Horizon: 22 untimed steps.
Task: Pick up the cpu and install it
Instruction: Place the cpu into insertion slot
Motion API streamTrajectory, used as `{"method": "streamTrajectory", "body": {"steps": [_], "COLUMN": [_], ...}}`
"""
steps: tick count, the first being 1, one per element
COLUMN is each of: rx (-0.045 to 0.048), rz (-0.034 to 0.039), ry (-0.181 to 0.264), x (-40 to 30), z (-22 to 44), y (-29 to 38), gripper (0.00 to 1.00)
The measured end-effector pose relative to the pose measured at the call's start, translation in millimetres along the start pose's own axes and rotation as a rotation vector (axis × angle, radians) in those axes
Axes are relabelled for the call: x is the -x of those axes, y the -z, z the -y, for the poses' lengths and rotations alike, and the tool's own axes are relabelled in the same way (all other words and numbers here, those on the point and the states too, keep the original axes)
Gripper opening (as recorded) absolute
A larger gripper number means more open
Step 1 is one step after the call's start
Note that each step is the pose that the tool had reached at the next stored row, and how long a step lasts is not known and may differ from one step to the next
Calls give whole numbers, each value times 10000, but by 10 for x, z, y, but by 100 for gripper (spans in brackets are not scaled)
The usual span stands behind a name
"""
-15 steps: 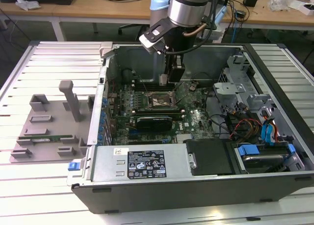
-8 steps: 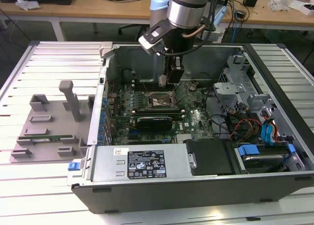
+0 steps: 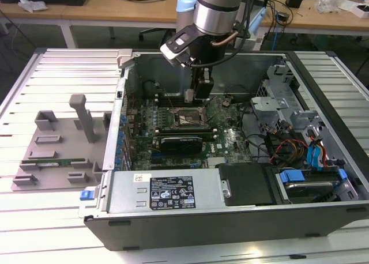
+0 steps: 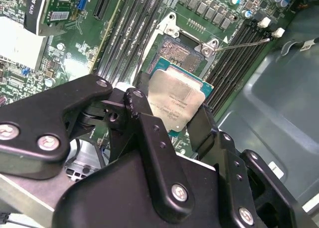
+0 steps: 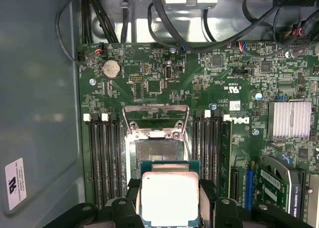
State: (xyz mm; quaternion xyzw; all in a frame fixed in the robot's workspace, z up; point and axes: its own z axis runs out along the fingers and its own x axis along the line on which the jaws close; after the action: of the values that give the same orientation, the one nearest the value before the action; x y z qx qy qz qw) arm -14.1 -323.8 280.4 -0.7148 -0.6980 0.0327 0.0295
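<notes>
Pincer [image 5: 169, 200] clamped on the cpu [image 5: 168, 195] at two opposite edges — near the open socket [image 5: 154, 151]

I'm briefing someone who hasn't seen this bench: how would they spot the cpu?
Look inside the open computer case, at the green motherboard. The gripper there clamps the cpu close to the open socket. It is a flat silvery square, unlike the long black graphics card.
</notes>
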Motion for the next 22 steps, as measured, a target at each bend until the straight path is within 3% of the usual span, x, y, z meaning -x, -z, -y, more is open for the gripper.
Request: {"method": "streamTrajectory", "body": {"steps": [22], "rx": [0], "rz": [-1], "ry": [1], "x": [0], "z": [50], "y": [-87], "gripper": [55]}}
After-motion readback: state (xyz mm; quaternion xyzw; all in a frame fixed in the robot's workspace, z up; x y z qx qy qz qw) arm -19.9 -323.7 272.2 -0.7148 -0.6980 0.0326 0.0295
